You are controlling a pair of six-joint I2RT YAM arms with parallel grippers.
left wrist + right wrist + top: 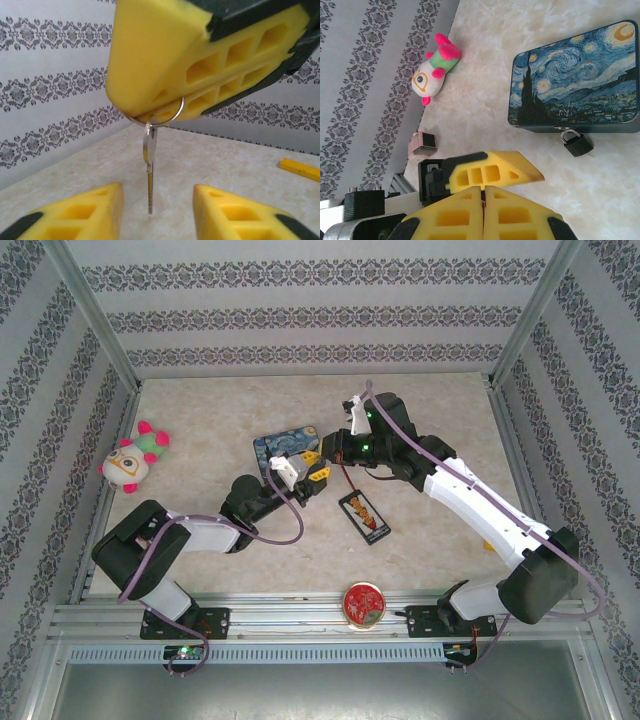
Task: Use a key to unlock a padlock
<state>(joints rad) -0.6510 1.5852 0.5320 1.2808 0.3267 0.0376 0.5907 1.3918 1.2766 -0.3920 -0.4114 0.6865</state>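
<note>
Left gripper, jaws parted, flanks key hanging upright between them, untouched; ring pinched by closed right gripper above. Padlock lies apart.

The top external camera looks steeply down from above and behind the arm bases at 6 o'clock, taking in the whole table from afar. The left wrist camera sits low and very near, facing level across the tabletop to the patterned wall, with the left gripper at 6 o'clock and the right gripper with the key at 12 o'clock. The right wrist camera is rolled sideways, with the wall at 9 o'clock, and looks over its own fingers at 6 o'clock. With the top view it shares the blue tin at 2 o'clock and the plush toy at 10 o'clock.
</note>
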